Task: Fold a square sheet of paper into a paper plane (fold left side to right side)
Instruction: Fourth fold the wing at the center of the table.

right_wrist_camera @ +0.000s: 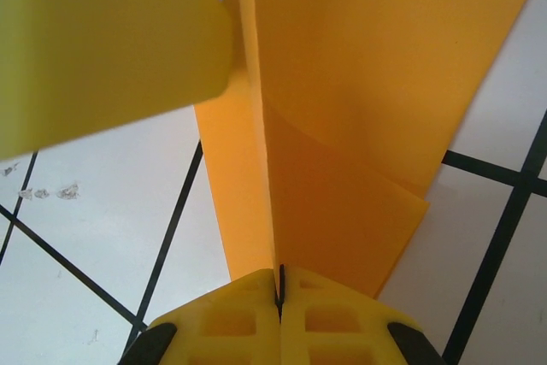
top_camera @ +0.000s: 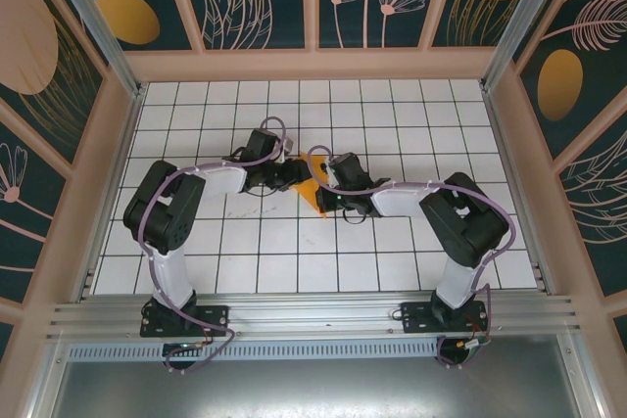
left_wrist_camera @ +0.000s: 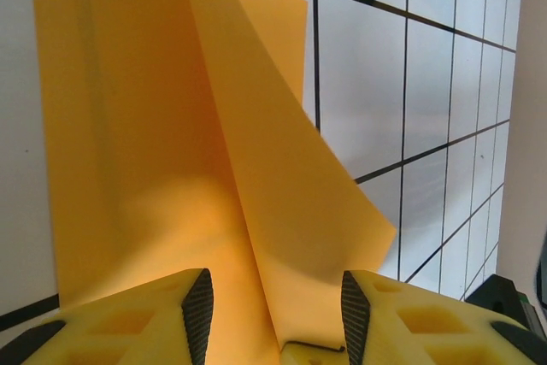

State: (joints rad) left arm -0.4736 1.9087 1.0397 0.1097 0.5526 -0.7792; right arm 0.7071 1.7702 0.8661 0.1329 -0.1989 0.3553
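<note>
White gridded worktop (top_camera: 392,271). A partly folded orange-yellow square sheet of paper (top_camera: 315,190) lies mid-worktop with one flap standing up. The right gripper (right_wrist_camera: 279,284) sits just right of the sheet, jaws pressed together and pinching its raised crease. The crease, the sheet's long axis, runs straight away from them. The left gripper (left_wrist_camera: 273,305) sits just left of the sheet, jaws spread, straddling the flap without clamping it. Both arms are about equally near. Judged next: the flap goes over rightward across that crease.

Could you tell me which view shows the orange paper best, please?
Left wrist: the paper spreads wide, its raised flap clear. Right wrist shows it close up, pinched in the right tool; the top view shows a small, distant wedge.
</note>
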